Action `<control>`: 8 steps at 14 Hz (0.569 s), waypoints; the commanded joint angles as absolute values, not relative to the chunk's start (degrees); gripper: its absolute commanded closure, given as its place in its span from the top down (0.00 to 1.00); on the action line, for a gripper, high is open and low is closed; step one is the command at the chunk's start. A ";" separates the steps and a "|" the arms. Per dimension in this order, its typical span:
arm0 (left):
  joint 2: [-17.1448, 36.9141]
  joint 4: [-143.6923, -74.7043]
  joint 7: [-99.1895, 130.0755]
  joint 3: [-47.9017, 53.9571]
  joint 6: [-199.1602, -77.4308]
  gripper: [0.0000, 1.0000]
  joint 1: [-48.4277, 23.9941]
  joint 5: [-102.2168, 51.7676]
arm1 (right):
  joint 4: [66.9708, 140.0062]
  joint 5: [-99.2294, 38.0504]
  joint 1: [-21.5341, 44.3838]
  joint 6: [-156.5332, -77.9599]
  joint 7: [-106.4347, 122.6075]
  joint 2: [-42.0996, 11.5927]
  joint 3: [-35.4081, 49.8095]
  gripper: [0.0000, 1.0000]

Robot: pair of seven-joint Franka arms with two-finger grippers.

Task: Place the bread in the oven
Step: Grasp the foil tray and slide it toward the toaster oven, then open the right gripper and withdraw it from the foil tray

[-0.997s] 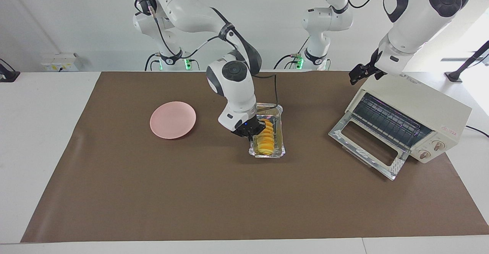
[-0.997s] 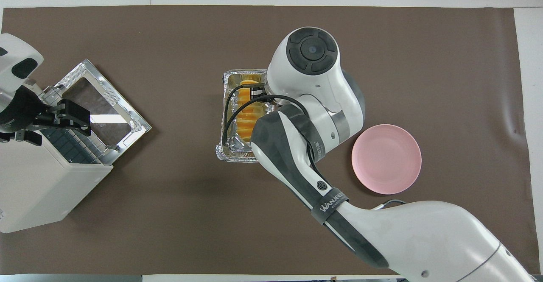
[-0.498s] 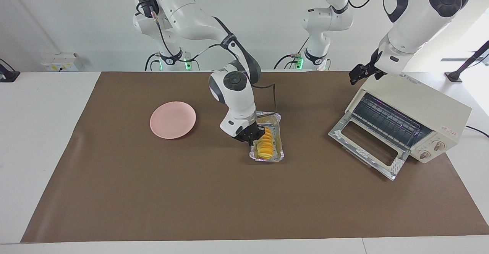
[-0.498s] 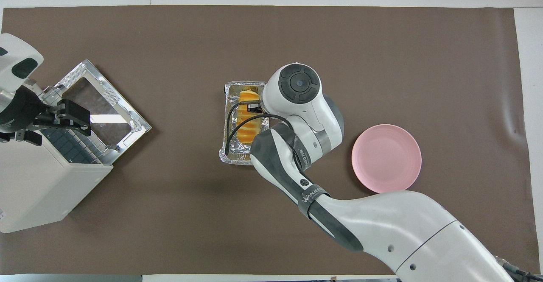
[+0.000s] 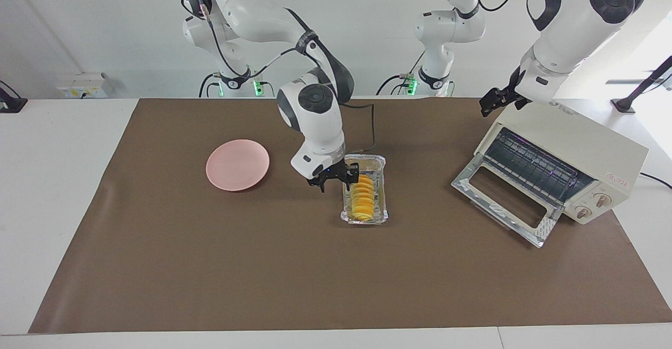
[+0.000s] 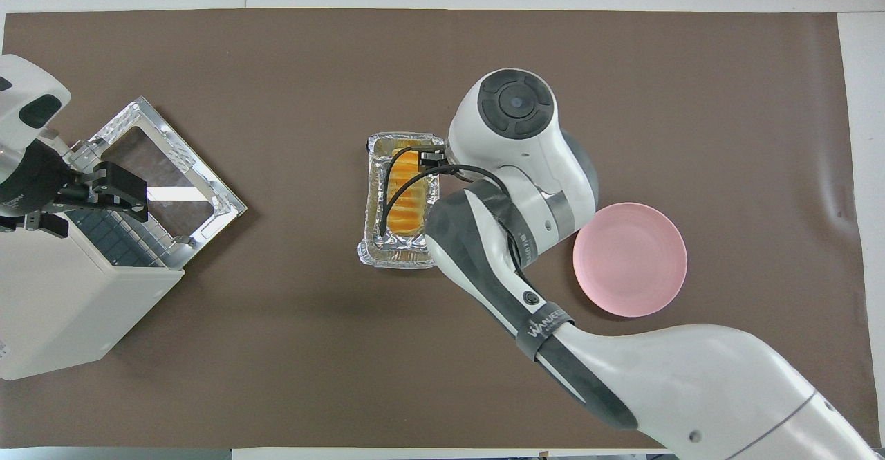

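Your right gripper [image 5: 334, 180] hangs with its fingers spread and nothing between them, over the rim of the foil tray [image 5: 382, 166] at the side toward the right arm's end of the table, close above the end of the bread [image 5: 363, 198] farther from the robots. It grips neither the bread nor the tray.

The bread lies lengthwise in that tray, which sits on the brown mat [image 5: 210, 265] about midway between the mat's two short edges and somewhat closer to its edge away from the robots. The loaf looks light and soft, ridged like overlapping slices, so I'd expect it to dent or come apart under a hard pinch. Your better hold is probably across its narrow width near the middle, fingers sliding down between loaf and tray wall. The foil looks thin and easily crumpled; if you lift by its rim instead, expect it to bend and tip.

The pink plate [image 5: 237, 164] rests on the mat toward the right arm's end, well apart from the tray.

The oven [image 5: 593, 152] stands at the mat's corner at the left arm's end, its door [image 5: 506, 200] dropped open and the wire rack showing. Your left gripper [image 5: 499, 98] waits above the oven's top, fingers spread and holding nothing.
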State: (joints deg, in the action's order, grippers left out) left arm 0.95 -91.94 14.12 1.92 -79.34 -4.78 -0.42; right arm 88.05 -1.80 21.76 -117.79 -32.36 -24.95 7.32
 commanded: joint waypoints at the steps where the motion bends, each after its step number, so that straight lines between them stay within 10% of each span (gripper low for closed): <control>1: 0.26 -92.64 13.89 1.93 -79.63 1.00 -4.39 -1.05 | 89.21 -1.94 15.58 -111.64 -29.99 -18.30 7.91 1.00; 8: 0.26 -92.64 13.89 1.93 -79.63 1.00 -4.39 -0.97 | 89.38 -1.49 -0.33 -101.00 -5.13 -8.36 7.73 1.00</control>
State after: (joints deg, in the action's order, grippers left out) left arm 0.95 -91.94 14.12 1.92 -79.34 -4.78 -0.42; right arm 87.86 -1.73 3.62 -102.98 -10.87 -11.65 6.95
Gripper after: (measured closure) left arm 0.000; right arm 0.000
